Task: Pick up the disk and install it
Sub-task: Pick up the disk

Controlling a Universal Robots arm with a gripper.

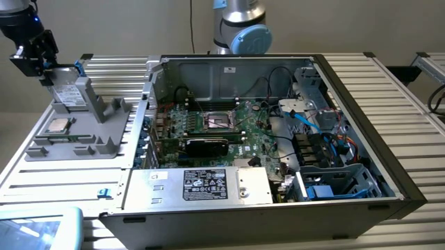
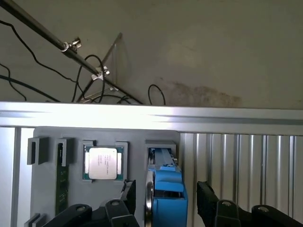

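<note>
Gripper (image 2: 165, 195) is seen wide open, its fingers (image 2: 129, 191) set either side of the disk (image 2: 166, 165), with gaps on both sides. The disk is stood on edge (blue carrier uppermost) in the grey holder (image 1: 104, 112) on the desk (image 1: 389, 88). It is placed beside the CPU chip (image 2: 102, 163), to the exterior view's left of the open computer case (image 1: 278, 130).

Nothing here is actually readable, sadly. The PSU (image 1: 208, 185) has a black label (image 1: 204, 184) full of white print and little symbols, but none of it resolves into words. The disk (image 1: 68, 95) has a white label with dark lines of print, also illegible. The CPU (image 2: 102, 163) lid shows a few faint rows of text, too small to read. Same for the white sticker (image 1: 228, 68) on the case (image 1: 361, 156) wall.
</note>
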